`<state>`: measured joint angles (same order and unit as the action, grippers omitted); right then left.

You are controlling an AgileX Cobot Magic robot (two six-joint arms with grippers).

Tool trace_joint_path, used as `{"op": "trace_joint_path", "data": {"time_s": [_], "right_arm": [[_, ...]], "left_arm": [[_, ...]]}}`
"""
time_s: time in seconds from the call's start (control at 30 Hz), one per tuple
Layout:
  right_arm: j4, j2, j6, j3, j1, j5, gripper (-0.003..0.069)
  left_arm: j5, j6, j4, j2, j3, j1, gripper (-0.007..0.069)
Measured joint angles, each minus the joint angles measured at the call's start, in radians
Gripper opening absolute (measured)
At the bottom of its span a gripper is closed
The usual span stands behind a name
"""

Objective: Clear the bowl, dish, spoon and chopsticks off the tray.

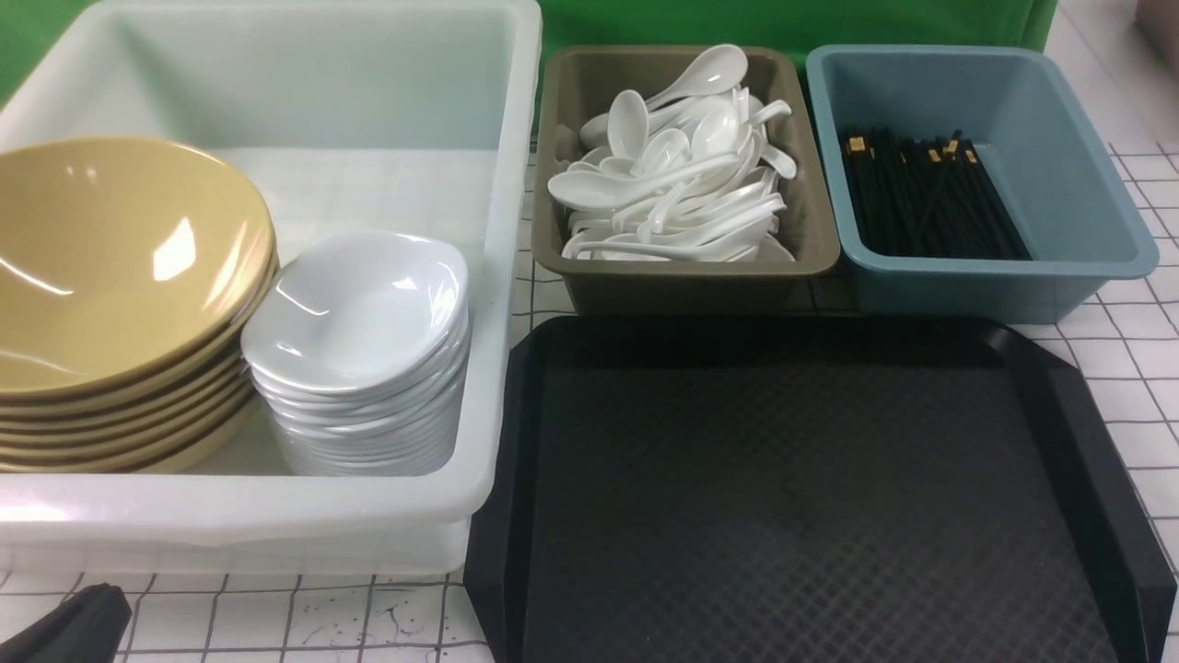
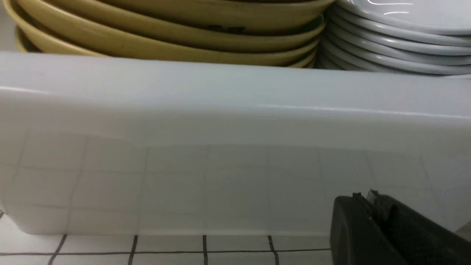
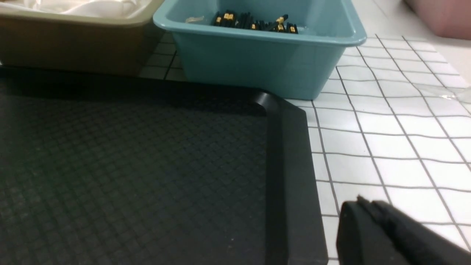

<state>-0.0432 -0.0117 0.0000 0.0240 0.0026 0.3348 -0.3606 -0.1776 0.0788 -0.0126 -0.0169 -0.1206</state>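
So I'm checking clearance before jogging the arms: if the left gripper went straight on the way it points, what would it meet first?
Most likely the near wall of the white tub, which fills the left wrist view ahead of the left gripper, its jaws shut. The yellow bowls sit behind that wall. Depth is hard to judge.

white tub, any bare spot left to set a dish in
Bare floor runs along the white tub's far wall, behind the yellow bowl stack and the white dish stack. Its near half is crowded: the stacks touch.
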Motion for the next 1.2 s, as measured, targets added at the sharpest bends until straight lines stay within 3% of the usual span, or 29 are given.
{"op": "trace_joint_path", "data": {"time_s": [1.2], "right_arm": [[0.0,0.0,0.0,0.0,0.0,0.0,0.0076]], "left_arm": [[0.016,0.004,-0.004,0.0,-0.003,-0.002,-0.0012]]}}
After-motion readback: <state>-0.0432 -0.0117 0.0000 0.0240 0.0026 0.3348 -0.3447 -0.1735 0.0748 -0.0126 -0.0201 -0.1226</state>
